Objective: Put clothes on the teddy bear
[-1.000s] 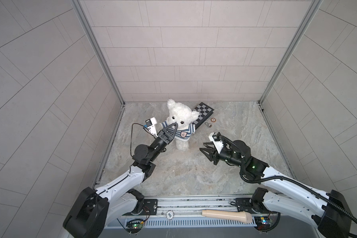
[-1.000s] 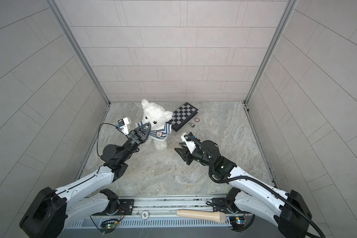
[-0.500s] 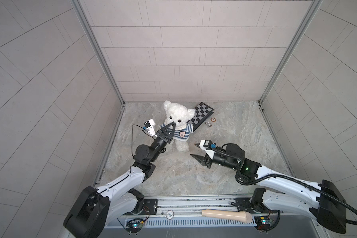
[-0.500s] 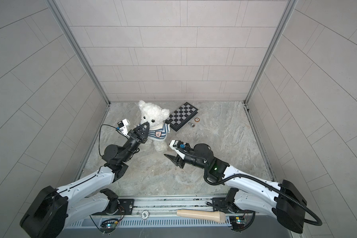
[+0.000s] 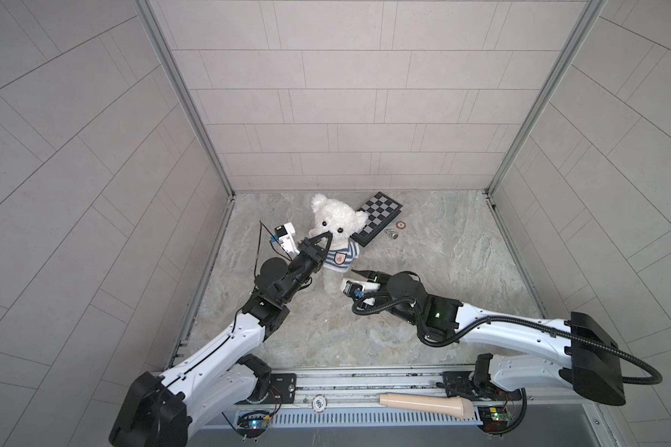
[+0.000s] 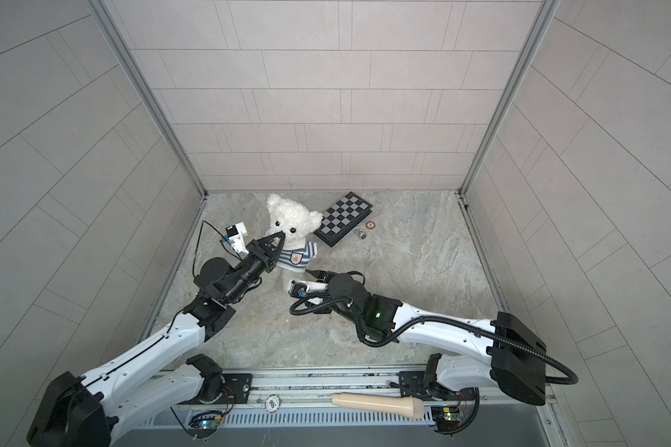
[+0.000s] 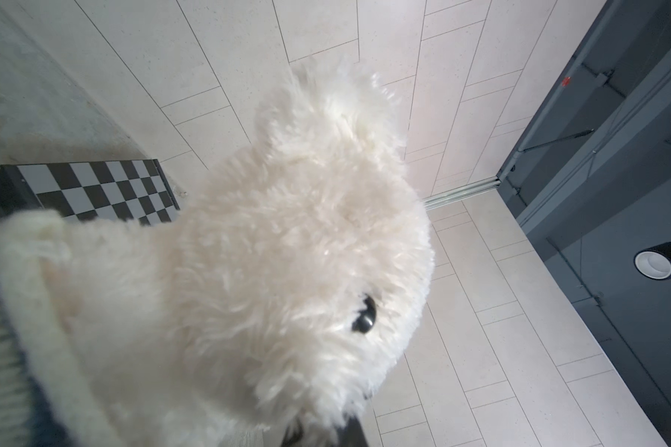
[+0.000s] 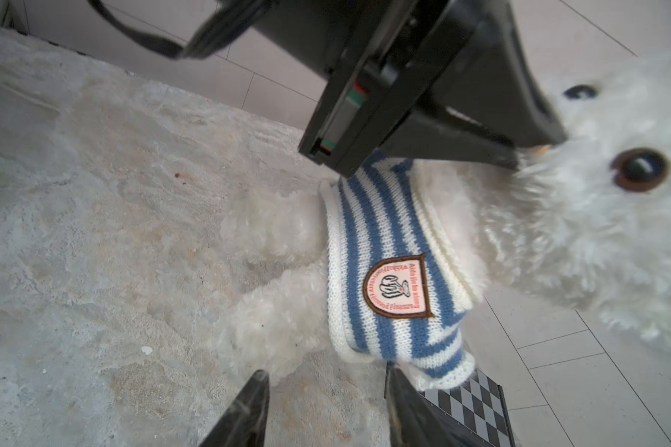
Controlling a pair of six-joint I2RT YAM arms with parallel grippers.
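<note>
The teddy bear (image 5: 338, 222) (image 6: 293, 222), white and fluffy, stands upright at the back of the floor. A blue-and-white striped shirt (image 5: 339, 258) (image 8: 384, 251) with a crest badge sits on its torso. My left gripper (image 5: 325, 236) (image 6: 279, 237) is shut on the fur at the bear's muzzle. In the left wrist view the bear (image 7: 268, 271) fills the frame and hides most of the fingers. My right gripper (image 5: 361, 273) (image 8: 328, 377) stands open low beside the bear's legs, with nothing between its fingers. One of them is next to a shirt sleeve (image 8: 442, 363).
A folded chessboard (image 5: 380, 216) (image 7: 94, 189) lies just behind the bear. A small metal piece (image 5: 393, 233) and a brown disc (image 5: 401, 224) lie beside it. The left tiled wall is close to the left arm. A beige handle (image 5: 427, 402) rests on the front rail.
My right gripper has swung left and forward, and now sits close to the bear's legs. The left gripper and the bear have barely shifted.
</note>
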